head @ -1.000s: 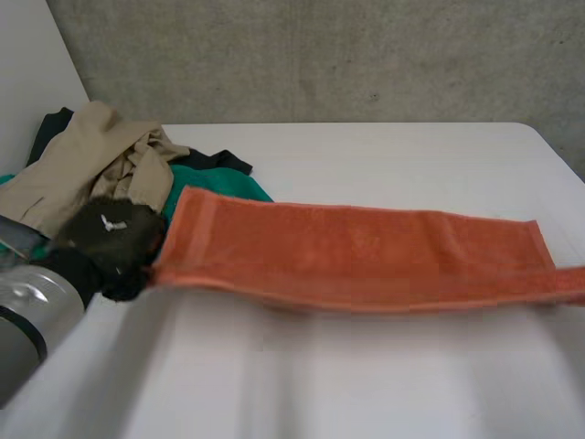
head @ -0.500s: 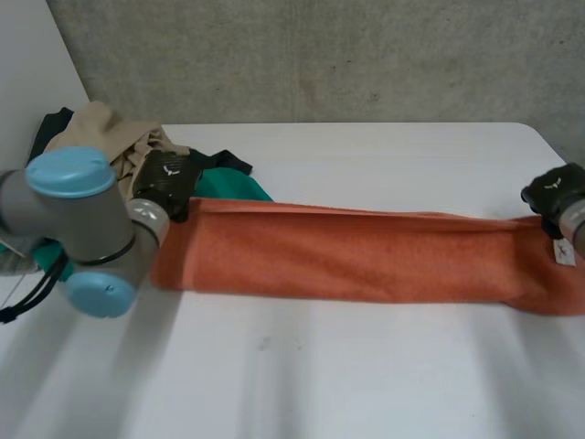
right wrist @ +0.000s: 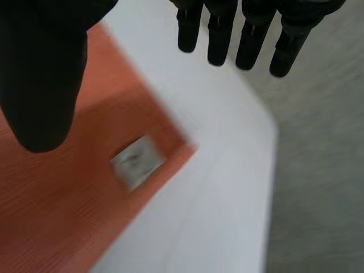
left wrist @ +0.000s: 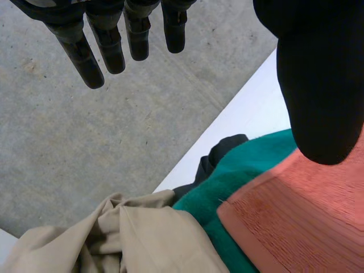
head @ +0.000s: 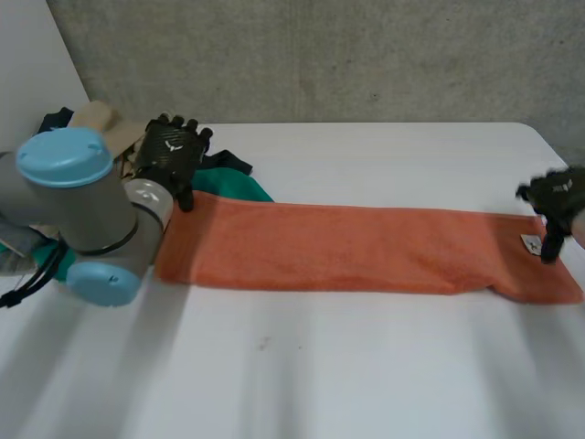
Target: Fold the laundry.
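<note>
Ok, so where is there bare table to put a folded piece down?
Bare table runs wide between the orange towel and the near edge, and a narrower band lies beyond the towel toward the wall. The far left corner is crowded: clothes pile and left hand.

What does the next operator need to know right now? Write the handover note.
Left hand: open, holding nothing, at the far left corner of the orange towel.
Right hand: open, holding nothing, at the towel's far right corner, by its white label.
Towel: laid flat as a long strip across the white table.
Done: the strip is laid out straight; it looks folded lengthwise, though the layers are hard to tell.
Left: probably fold the strip crosswise, then the crumpled pile behind the left hand: beige garment, green garment, dark garment.
</note>
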